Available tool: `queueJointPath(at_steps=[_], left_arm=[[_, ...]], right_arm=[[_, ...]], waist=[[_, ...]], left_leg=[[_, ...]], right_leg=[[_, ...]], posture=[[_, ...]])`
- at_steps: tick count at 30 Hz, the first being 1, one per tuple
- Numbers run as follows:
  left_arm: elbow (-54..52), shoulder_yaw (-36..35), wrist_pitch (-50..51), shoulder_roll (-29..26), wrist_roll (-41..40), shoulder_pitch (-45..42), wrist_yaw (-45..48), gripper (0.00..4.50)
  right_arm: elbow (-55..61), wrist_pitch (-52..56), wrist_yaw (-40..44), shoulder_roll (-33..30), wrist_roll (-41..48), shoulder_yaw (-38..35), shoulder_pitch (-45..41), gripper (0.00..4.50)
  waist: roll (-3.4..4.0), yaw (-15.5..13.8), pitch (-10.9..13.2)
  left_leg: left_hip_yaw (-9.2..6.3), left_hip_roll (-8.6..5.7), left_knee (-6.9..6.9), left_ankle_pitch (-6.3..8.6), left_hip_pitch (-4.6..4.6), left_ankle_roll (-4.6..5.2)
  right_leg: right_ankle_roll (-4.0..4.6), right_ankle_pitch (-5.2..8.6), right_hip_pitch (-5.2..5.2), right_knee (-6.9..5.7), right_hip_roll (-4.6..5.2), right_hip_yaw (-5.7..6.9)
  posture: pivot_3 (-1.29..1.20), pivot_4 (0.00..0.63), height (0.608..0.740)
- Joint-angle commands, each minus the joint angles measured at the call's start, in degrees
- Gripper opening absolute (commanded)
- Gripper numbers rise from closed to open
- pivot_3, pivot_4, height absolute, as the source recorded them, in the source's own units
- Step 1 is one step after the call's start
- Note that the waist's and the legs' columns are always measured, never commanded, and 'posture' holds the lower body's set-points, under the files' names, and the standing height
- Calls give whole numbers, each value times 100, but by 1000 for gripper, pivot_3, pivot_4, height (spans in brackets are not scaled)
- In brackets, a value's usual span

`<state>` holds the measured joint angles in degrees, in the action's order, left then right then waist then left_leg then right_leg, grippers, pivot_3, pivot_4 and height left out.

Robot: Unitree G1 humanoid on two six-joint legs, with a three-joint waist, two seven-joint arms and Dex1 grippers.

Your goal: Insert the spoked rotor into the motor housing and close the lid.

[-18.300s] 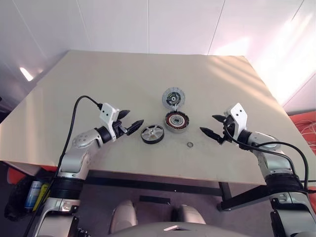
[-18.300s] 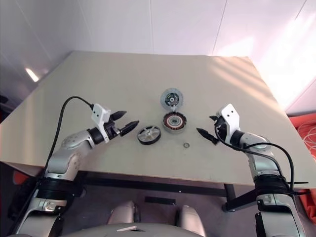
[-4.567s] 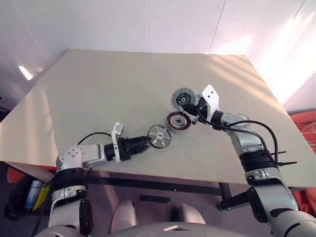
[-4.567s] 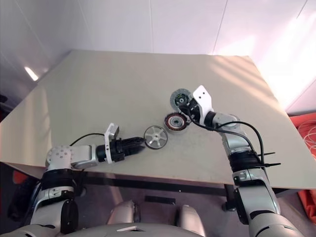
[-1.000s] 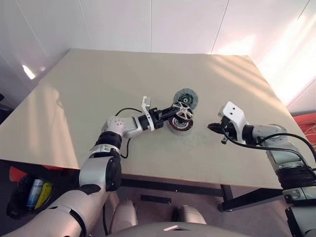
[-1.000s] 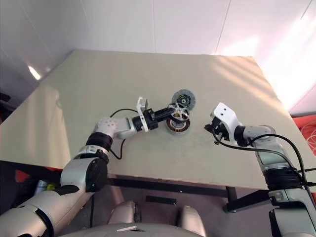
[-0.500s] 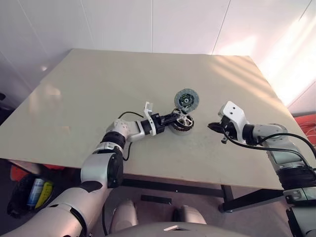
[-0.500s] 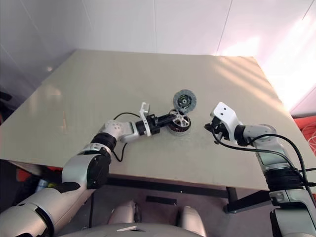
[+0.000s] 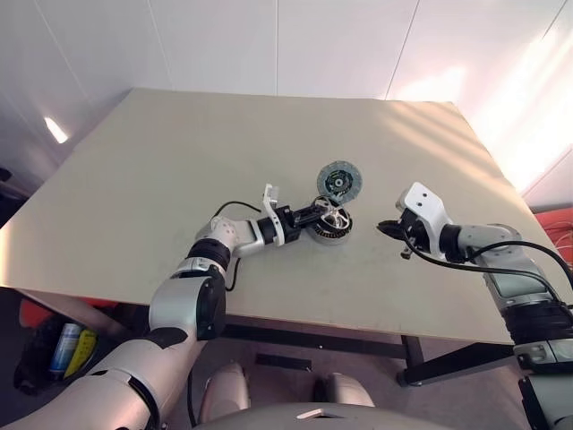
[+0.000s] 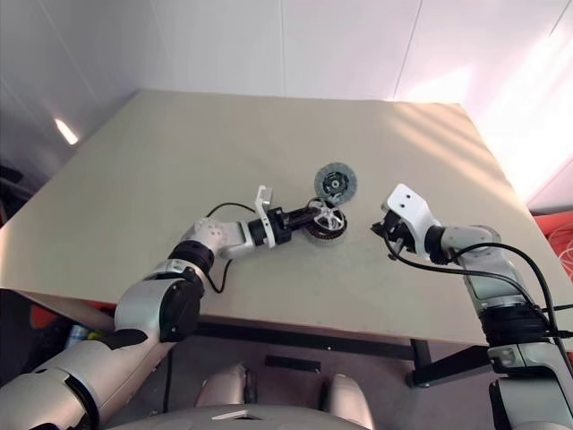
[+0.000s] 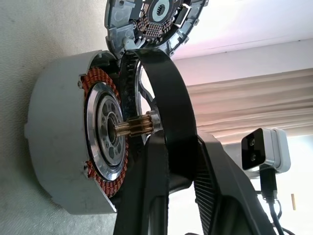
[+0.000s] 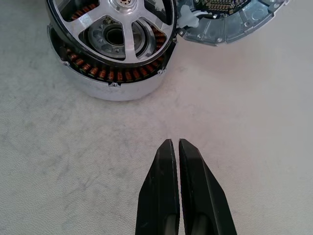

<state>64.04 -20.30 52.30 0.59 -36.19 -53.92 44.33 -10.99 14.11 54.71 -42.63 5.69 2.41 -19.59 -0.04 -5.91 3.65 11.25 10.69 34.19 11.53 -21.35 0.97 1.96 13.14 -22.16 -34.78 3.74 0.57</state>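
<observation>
The rotor (image 12: pixel 115 27) sits on the housing (image 12: pixel 110 73) mid-bench, its geared shaft entering the centre, but it looks tilted, not fully seated. The left gripper (image 9: pixel 324 213) has its fingers around the rotor's rim, though I cannot tell how tightly. The lid (image 9: pixel 339 180), just behind the housing, awaits fitting; the right gripper (image 12: pixel 174 161) hangs nearby, fingers closed and empty.

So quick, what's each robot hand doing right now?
Left end effector: holding the black-rimmed silver spoked rotor, tilted over the round grey copper-wound motor housing.
Right end effector: closed, holding nothing.
</observation>
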Motion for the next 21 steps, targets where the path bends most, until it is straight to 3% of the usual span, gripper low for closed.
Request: queueJointPath(at_steps=[1, 12, 21], left_arm=[[69, -138, 23, 21, -10, -170, -125, 1294], [-146, -215, 155, -321, -39, -143, 8, 1294], [-1364, -324, 690, -813, -289, 408, 17, 1294]], right_arm=[[174, -111, -65, -7, 36, -115, -159, 150], [23, -237, -151, 57, -22, -48, -247, 150], [35, -312, -233, 129, -33, -81, -273, 150]], waist=[[0, 0, 0], [0, 4, 0], [1, 7, 1]], left_leg=[[0, -1, 0, 0, 0, 1], [0, -4, 0, 0, 0, 5], [0, -3, -1, 1, -1, 6]], right_leg=[[0, 0, 0, 0, 1, 0], [0, 0, 0, 0, 5, 3], [0, 0, 0, 0, 6, 4]], posture=[[0, 0, 740], [0, 0, 740], [0, 0, 740]])
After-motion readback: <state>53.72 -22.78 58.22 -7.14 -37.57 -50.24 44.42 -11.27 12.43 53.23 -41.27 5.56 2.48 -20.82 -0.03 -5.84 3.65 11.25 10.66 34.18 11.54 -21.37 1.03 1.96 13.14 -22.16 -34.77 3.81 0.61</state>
